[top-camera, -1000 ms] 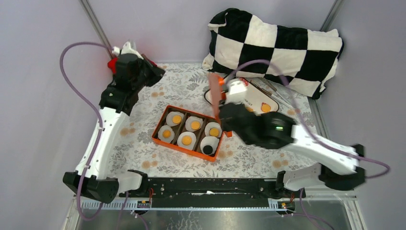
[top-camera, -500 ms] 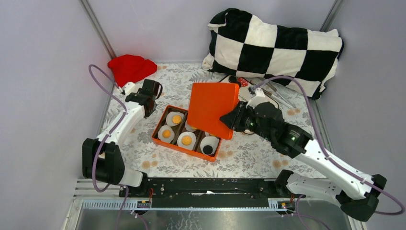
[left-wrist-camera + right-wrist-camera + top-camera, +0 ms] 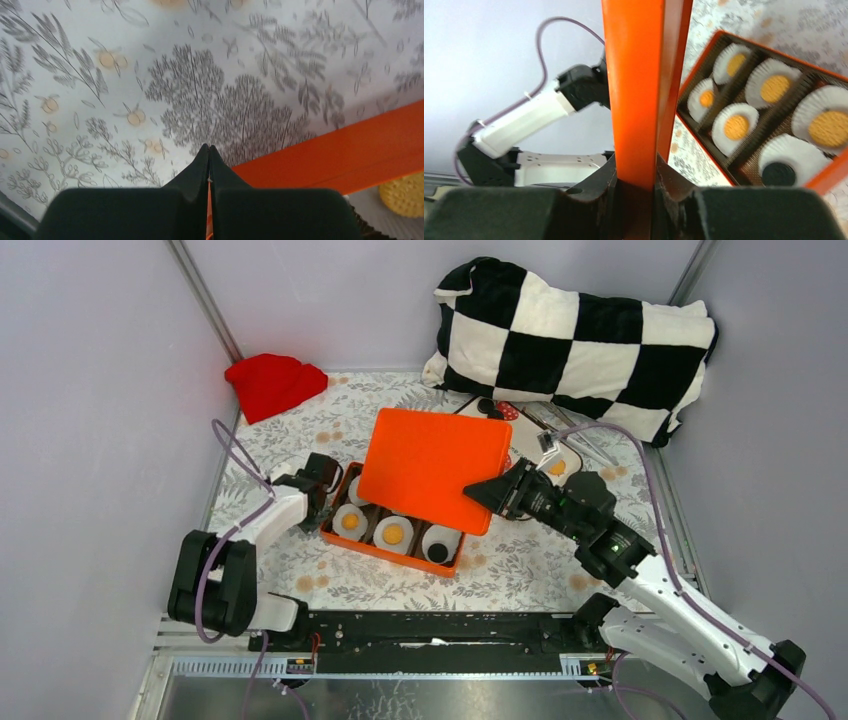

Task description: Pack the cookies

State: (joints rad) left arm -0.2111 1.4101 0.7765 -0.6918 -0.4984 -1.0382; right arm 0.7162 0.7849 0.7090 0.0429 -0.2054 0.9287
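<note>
Lid (image 3: 435, 468) position changed: half a second ago it stood tilted above the orange box (image 3: 392, 552); it now lies flatter and covers the rear row. Right gripper (image 3: 497, 492) is clamped on the lid's near-right edge, jaws parted only by its rim. Left gripper (image 3: 209, 148) has come down beside the box's left wall, fingers pressed together, holding nothing. Cookies (image 3: 394, 534) sit in white paper cups (image 3: 437, 540) in the front row, below and left of the right gripper.

Lab rig, plain grey walls (image 3: 90, 390), metal frame (image 3: 204, 300)
</note>
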